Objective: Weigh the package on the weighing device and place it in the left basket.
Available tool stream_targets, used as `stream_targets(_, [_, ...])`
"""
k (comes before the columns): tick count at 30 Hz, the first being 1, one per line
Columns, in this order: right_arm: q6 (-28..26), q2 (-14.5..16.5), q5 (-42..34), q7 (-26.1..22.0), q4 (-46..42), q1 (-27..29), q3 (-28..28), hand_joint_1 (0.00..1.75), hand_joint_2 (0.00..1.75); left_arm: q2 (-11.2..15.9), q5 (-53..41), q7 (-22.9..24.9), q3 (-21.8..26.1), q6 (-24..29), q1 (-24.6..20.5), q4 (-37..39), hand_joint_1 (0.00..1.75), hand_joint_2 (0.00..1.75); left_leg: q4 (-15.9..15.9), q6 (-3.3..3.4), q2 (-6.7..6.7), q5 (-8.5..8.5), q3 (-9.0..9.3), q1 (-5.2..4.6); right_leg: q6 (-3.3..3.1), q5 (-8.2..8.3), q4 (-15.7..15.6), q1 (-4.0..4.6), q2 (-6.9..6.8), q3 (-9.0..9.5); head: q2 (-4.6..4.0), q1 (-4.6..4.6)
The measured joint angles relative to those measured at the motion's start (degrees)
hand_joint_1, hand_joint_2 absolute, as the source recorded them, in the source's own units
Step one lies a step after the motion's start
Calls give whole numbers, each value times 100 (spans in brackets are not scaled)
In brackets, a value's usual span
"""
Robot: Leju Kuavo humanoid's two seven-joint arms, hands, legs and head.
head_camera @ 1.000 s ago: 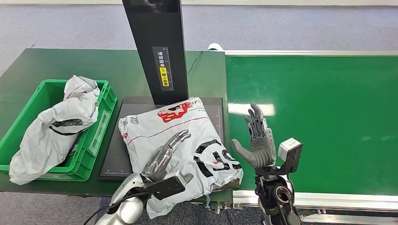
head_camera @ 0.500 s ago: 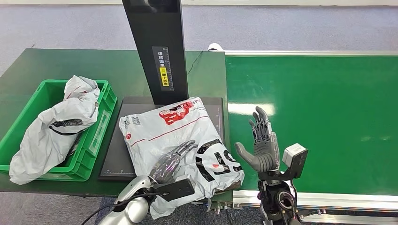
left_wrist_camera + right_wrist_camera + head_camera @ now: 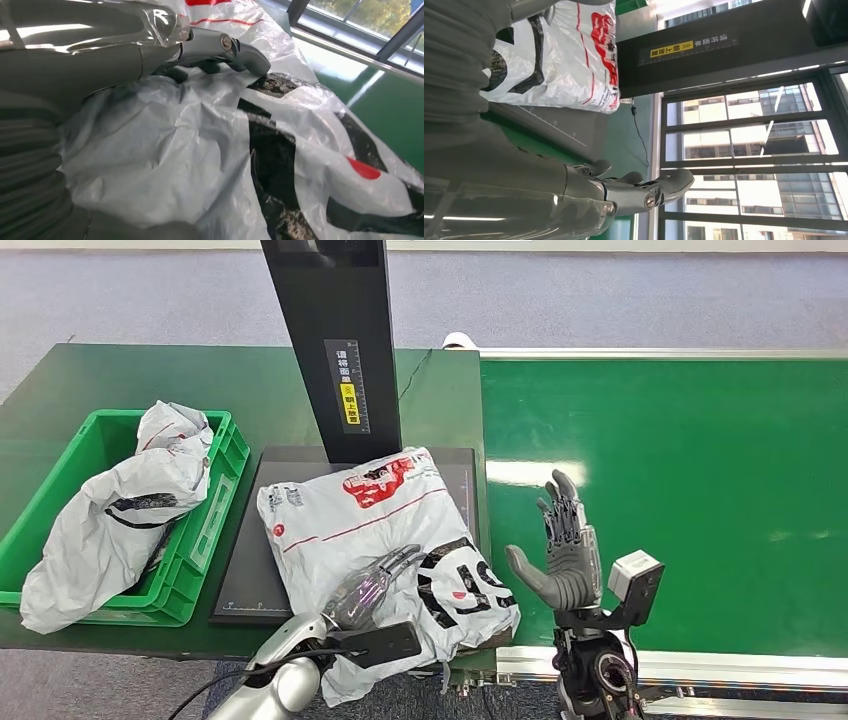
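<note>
1. Lying on the dark weighing device near the front edge of the dark green table, the white package with red and black print covers most of the platform, and its near corner hangs over the table's front edge.
2. The left hand rests flat on the package's near part with fingers stretched out along the plastic; in the left wrist view the thumb lies against the crumpled film, but whether any fold is pinched is hard to tell, though the hand is starting to close to grasp the package.
3. The right hand is raised, palm upright, fingers spread and holding nothing, just beside the package's right edge, above the near edge of the bright green conveyor belt.
4. A black upright post with a yellow label rises from the back edge of the weighing device, touching the package's far edge.
5. The green basket sits at the table's left front corner, just beside the weighing device, with another crumpled white bag inside that spills over its near rim.
6. Grey carpeted floor lies beyond the table and belt; the right wrist view shows large windows with buildings outside.
</note>
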Motion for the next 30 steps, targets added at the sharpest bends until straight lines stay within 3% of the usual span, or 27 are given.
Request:
stream_targets(19, [15,106,58,60,-345,301,-181,0,175,9,-257,-217,58,634,100,-206,175,175,-1,0,1,0,3,0,0,0,0,0,0,5,0,0])
stream_targets(21, [15,106,48,58,-345,304,-183,0,175,8,-310,-371,99,903,137,-262,175,175,-1,0,1,0,3,0,0,0,0,0,0,4,0,-1])
stream_targets(30, [5,106,-68,54,-359,330,-183,0,175,-56,-227,-1660,262,3046,287,-962,175,175,-1,0,0,0,1,0,0,0,0,0,0,4,0,0])
